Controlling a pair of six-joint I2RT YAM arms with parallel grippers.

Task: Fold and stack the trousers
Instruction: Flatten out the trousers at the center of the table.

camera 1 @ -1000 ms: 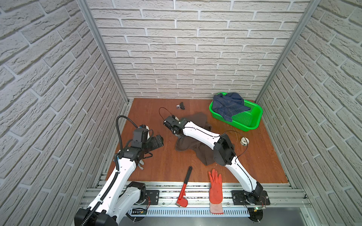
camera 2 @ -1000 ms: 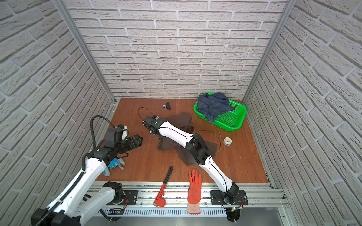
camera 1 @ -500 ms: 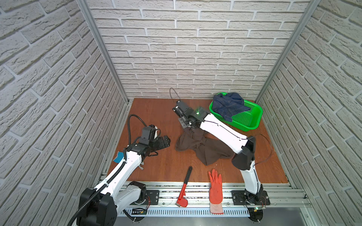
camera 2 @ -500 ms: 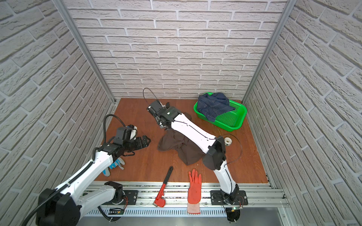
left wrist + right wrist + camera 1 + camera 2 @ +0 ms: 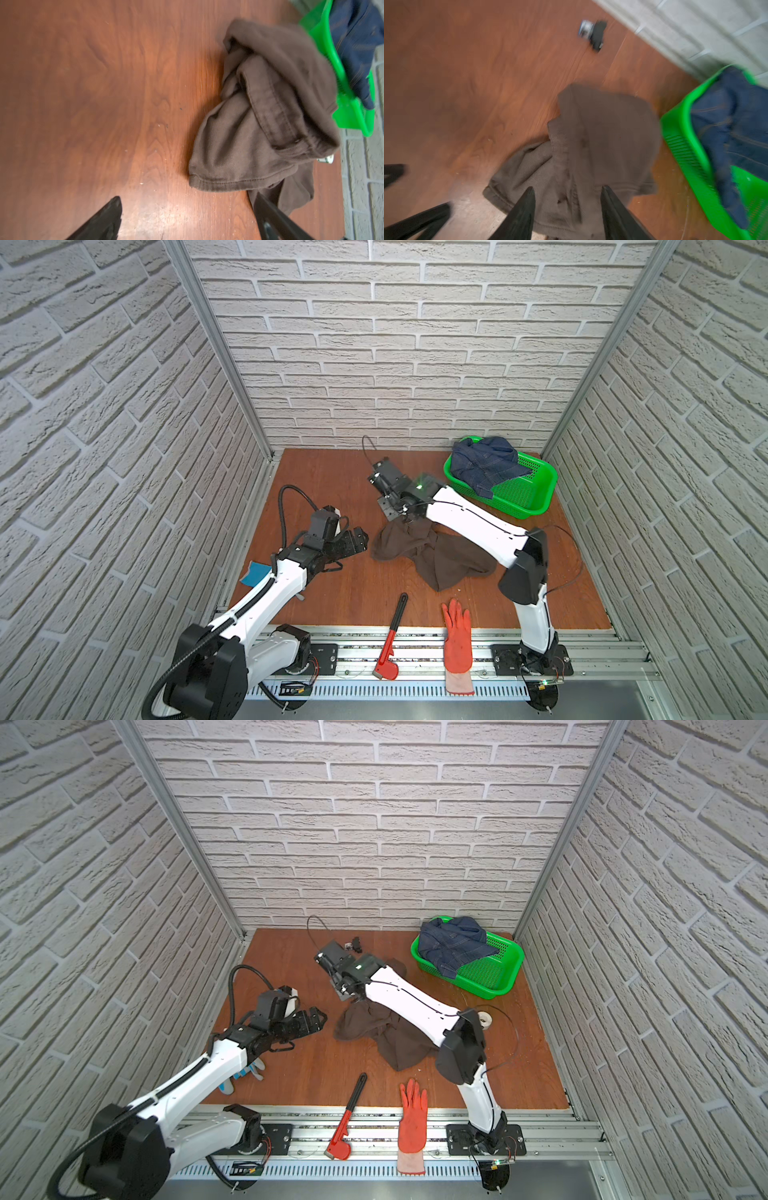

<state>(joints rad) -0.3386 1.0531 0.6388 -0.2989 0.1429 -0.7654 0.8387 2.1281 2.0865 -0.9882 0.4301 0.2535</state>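
Rumpled heap of thin dark brown trousers (image 5: 436,560) on the table (image 5: 324,481).

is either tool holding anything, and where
The left tool holds nothing. The right tool is open over a bunched edge of the trousers; no grip shows.

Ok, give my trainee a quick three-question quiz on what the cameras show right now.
1. True or false: the trousers lie folded in a neat rectangle.
2. What lies in the green basket? A) a denim garment B) an orange glove C) a red wrench
3. Which gripper hangs over the trousers, jaws apart?

Key: 1 false, they lie crumpled mid-table. 2 A. 3 the right gripper.
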